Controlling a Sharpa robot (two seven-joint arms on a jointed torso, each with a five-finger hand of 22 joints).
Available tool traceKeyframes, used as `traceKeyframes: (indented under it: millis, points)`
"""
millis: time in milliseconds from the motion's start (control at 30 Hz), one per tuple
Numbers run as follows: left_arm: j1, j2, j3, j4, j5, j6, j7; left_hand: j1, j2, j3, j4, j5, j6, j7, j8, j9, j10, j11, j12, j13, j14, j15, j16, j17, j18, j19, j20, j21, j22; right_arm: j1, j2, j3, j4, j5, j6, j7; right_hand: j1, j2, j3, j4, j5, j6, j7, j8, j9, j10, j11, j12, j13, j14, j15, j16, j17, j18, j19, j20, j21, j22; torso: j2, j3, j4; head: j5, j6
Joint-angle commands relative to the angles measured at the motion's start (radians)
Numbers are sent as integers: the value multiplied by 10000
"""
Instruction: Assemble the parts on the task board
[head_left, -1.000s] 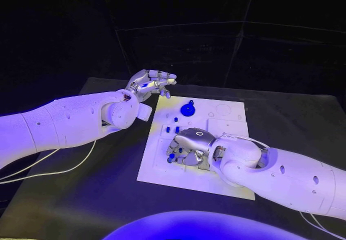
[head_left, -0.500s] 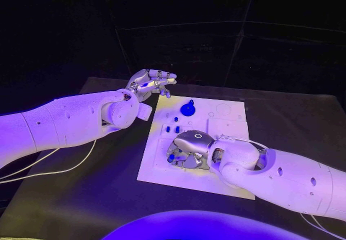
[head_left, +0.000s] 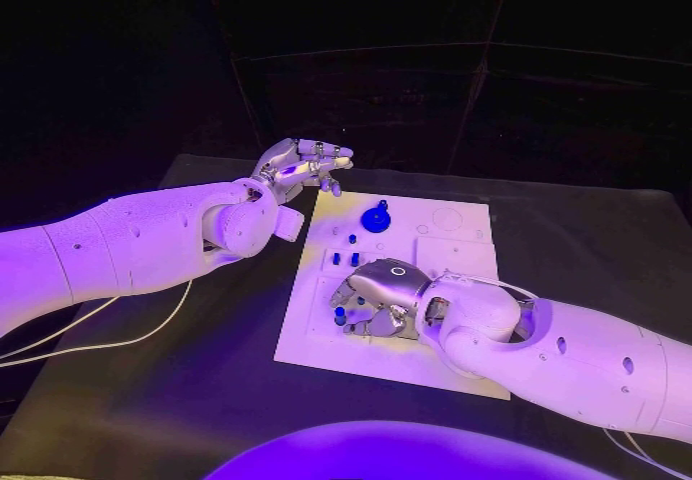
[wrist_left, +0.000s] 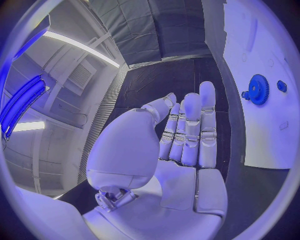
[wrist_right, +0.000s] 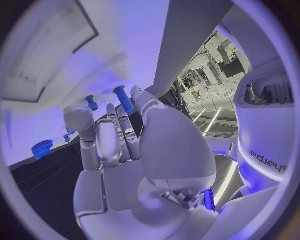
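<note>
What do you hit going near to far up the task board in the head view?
Near edge of the task board → right hand on the board → small blue pegs → blue gear → left hand, raised by the board's far left corner.

A black table (head_left: 173, 400) lies under both hands; white cables (head_left: 101, 335) trail beneath the left arm.

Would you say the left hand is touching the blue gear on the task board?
Apart. In the head view the left hand sits off the task board's far corner, with bare white board between its fingers and the blue gear.
</note>
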Motion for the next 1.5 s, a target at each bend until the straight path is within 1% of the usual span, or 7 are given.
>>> traceKeyframes:
  millis: [33,467,667,767,933,1133,1500]
  points:
    - [14,0,6,2,21,137,15,-11,19,0,-45,34,-81,-7,35,-15,-46,-7,35,-9,-55,-17,-12,-9,127,-18,45,-36,-9,9,-91,0,141,124,-1191,296,-65,88,-156,-31,29,-150,-11,-18,11,-127,-17,93,21,51,66,-88,-75,34,-78,-9,-77,-111,-1,15,-9,-22,25]
    - [13,-45,-97,8,21,144,-4,-11,19,0,-45,34,-81,-7,35,-15,-46,-7,35,-9,-55,-17,-12,-9,127,-18,45,-36,-9,421,-2177,87,1676,2396,-1620,-87,-320,275,-768,113,220,287,-31,229,121,1061,-169,1131,240,120,-48,-8,50,-16,127,-73,66,147,-99,-12,-54,-341,185]
    - [13,-84,-154,7,21,138,-5,-16,14,0,-52,33,-85,-7,40,-15,-53,-6,39,-12,-59,-17,-12,-14,127,-19,45,-38,-9,770,-3693,112,2315,4139,-1624,-1067,-693,291,-1258,447,591,865,-489,632,221,3354,-761,2886,1183,350,-494,520,878,-171,644,-451,703,1163,-187,-34,-162,-553,239]
    - [13,-96,-170,23,21,138,-2,-16,14,0,-52,33,-85,-7,40,-15,-53,-6,39,-12,-59,-17,-12,-14,127,-19,45,-38,-9,825,-4272,111,2492,4417,-1547,-1633,-750,316,-1787,662,939,917,-720,953,265,3202,-919,4494,2637,338,-766,494,757,-289,828,-636,937,1534,-215,-52,-213,-717,269]
    - [13,-134,-211,97,21,144,-5,-18,13,0,-53,32,-83,-8,43,-15,-52,-6,42,-12,-59,-16,-11,-16,126,-19,46,-39,-10,858,-5146,100,2731,4473,-1150,-2789,-1072,740,-2779,1487,1009,799,-758,1610,346,3168,-963,9330,8086,447,-687,875,1365,-322,1021,-756,1272,2118,-238,-75,-291,-1299,310]
    - [13,-187,-288,164,21,148,5,-21,13,0,-54,32,-82,-8,46,-15,-52,-7,44,-12,-60,-16,-11,-17,126,-20,46,-40,-10,835,-5508,82,2869,3670,-689,-3732,-1417,917,-3470,2265,865,732,-804,2131,473,3437,-1020,10856,9980,512,-738,1163,1881,-385,1117,-768,1443,2419,-255,-81,-340,-1585,316]
    - [12,-224,-316,208,21,162,11,-24,14,0,-54,32,-80,-9,49,-14,-51,-7,47,-13,-61,-16,-11,-19,126,-20,46,-41,-10,526,-5301,8,2916,2622,-110,-4390,-1635,1024,-3989,2342,700,804,-914,2689,760,3562,-1103,11371,10726,538,-810,1303,2135,-446,1240,-820,1623,2765,-247,-82,-334,-1632,267]
